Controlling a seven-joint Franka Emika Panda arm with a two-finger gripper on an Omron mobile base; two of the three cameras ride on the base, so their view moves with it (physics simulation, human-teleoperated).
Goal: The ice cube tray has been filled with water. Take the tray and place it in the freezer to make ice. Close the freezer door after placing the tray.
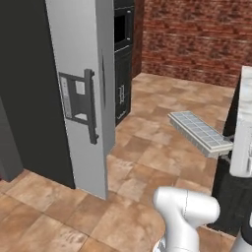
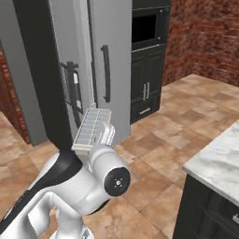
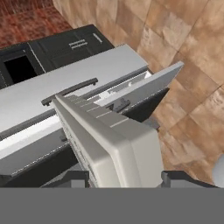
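The pale grey ice cube tray hangs level in the air above the tiled floor, its bluish water cells facing up. My gripper is shut on the tray's right end. In the hand view the tray runs away from me between the two fingertips. The silver freezer door with its dispenser panel and dark bar handle stands open to the tray's left. From the right base the tray points at the gap beside the ajar freezer door. A white strip of the freezer shows.
The wider plain fridge door is closed. Black oven cabinets and a brick wall stand behind. A marble-topped dark counter lies on the right. Open tiled floor lies under the tray.
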